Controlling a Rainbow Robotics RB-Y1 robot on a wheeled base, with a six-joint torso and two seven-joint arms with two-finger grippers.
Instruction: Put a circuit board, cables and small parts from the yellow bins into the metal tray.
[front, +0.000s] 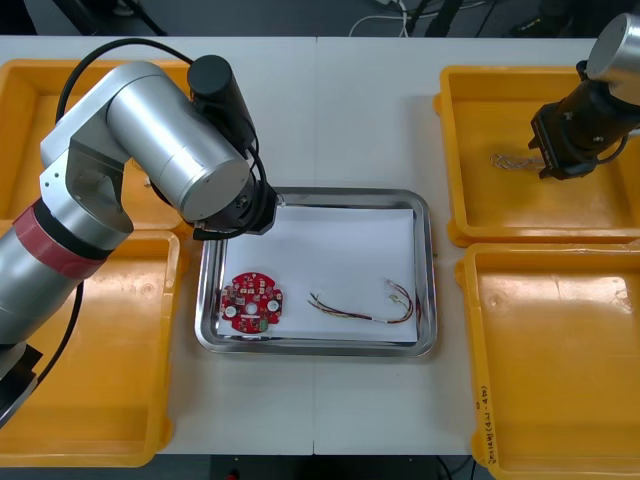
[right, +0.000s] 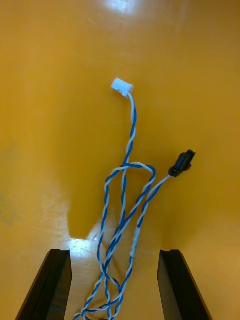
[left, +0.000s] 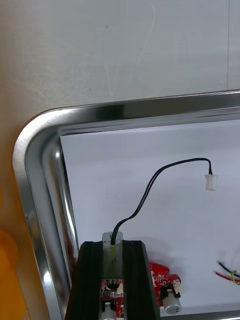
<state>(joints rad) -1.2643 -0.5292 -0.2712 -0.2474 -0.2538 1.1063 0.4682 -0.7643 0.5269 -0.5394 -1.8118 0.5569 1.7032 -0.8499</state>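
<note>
White-lined metal tray (front: 430, 270) with the left tool (left: 114, 246) gripping a black cable (left: 150, 187) above it, while the right tool (front: 563, 150) gapes over a yellow bin (front: 480, 215).

The left tool hangs over the tray's far left corner, its fingers closed on the small pale metal-framed part at one end of the black cable. The rest of the cable curves out over the white inside to a white plug. A red circuit board (front: 251, 301) lies in the tray's near left part, and a red and yellow cable (front: 360, 310) lies to its right, apart from it. The right tool is above the far bin on the counter's (front: 360, 110) right side, fingers well apart and holding nothing. A twisted blue and white cable (right: 133, 122) lies on the bin floor, its loops running between the two fingers, with one white plug and one black.
</note>
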